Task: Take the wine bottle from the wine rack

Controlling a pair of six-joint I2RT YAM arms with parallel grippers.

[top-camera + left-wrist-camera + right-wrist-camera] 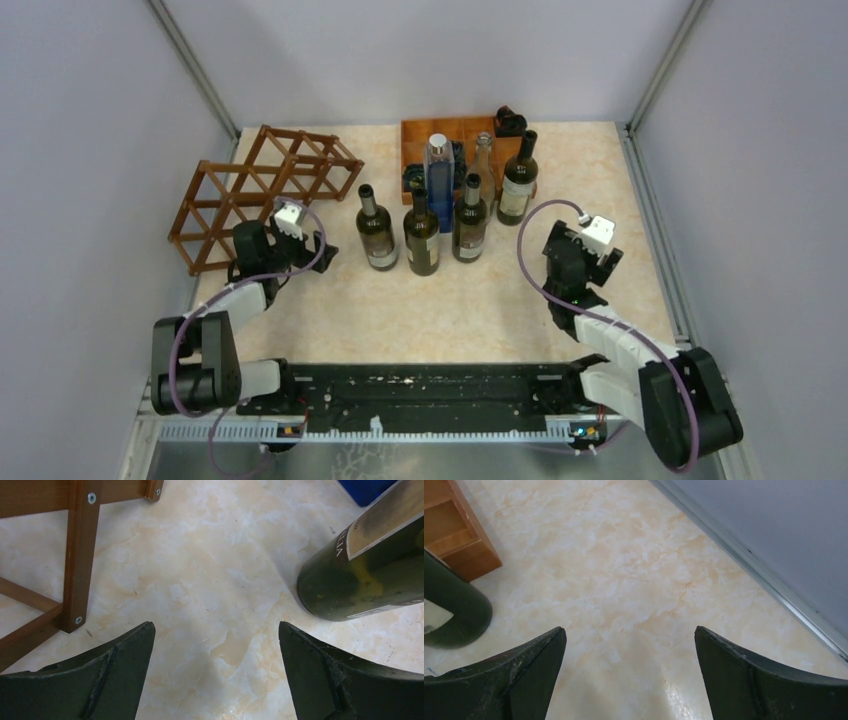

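Wine rack [262, 190] slats stand just left of my left gripper [216, 625], at the far left of the table [200, 580]. That gripper's jaws are spread as wide as they go, with only bare tabletop between them. Close on its right a dark green wine bottle [376, 230] stands upright on the table, first in a row of three. A fourth bottle [518, 185] stands farther back, beside the orange-brown tray [420, 128]. My right gripper [629, 630] is likewise spread wide and grips nothing, low over the table's right side, well apart from the rack.
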